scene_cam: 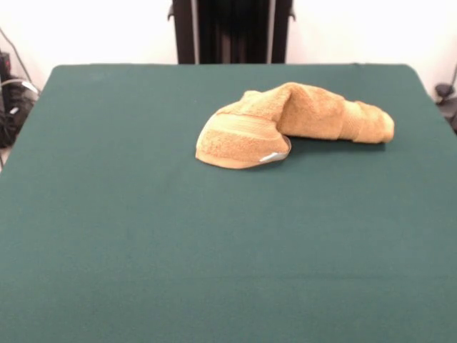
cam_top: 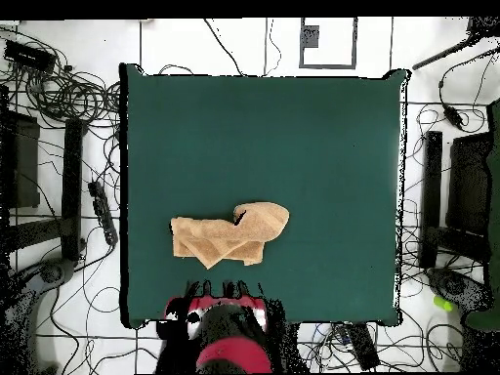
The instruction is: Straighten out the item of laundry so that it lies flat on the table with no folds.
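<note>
Golden-orange terry towel [scene_cam: 285,123] is bunched and folded on the dark green desk [scene_cam: 143,236], not flat. Front view: it lies in the far half of the desk, somewhat right of centre. One rounded flap faces the camera at its left end, with a paler woven band [scene_cam: 239,127] across it and a small white label [scene_cam: 270,156] at the lower edge. Behind the flap the cloth humps up into a ridge, then runs right as a rolled, tube-like section ending in a blunt tip [scene_cam: 378,125]. A second pale band wraps that rolled part.

Overhead view: towel [cam_top: 229,235] sits in the half of the desk [cam_top: 322,137] nearer the robot base, left of centre, well clear of all edges. Layers overlap in angular folds on its left part; a rounded lobe sticks out at the right.

Arm: red-and-black body [cam_top: 227,332] shows only in the overhead view, pulled back at the desk's bottom edge, apart from the towel. Front view shows just the black pedestal [scene_cam: 232,30] at the far side. End effector itself isn't distinguishable, so I cannot tell whether it's spread or pressed together.

Floor around the desk is littered with cables [cam_top: 59,88].
</note>
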`<control>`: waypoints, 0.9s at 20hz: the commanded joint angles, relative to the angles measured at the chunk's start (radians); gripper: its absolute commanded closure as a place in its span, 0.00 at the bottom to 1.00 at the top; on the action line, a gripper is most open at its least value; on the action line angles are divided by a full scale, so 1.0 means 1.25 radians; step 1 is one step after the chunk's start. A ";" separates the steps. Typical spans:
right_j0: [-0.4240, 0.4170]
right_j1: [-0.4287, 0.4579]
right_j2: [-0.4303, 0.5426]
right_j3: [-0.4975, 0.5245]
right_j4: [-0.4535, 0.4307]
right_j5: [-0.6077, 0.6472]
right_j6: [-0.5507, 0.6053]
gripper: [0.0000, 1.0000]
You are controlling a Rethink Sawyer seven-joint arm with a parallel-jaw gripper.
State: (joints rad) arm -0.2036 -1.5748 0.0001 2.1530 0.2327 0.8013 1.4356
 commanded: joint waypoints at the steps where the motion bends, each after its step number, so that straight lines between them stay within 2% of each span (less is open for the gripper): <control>1: -0.035 0.157 0.052 0.315 0.065 -0.175 -0.351 0.00; 5: -0.035 0.171 0.085 0.418 0.299 -0.264 -0.498 0.00; 6: -0.039 0.174 0.092 0.426 0.300 -0.278 -0.501 0.00; 11: -0.076 0.210 0.133 0.449 0.221 -0.337 -0.483 0.00; 12: -0.085 0.213 0.149 0.460 0.226 -0.362 -0.489 0.00; 15: -0.109 0.210 0.201 0.496 0.278 -0.418 -0.516 0.00; 18: -0.082 0.180 0.195 0.528 0.408 -0.419 -0.611 0.00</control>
State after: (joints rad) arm -0.3214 -1.4102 0.1275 2.5125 0.5595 0.3462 1.0503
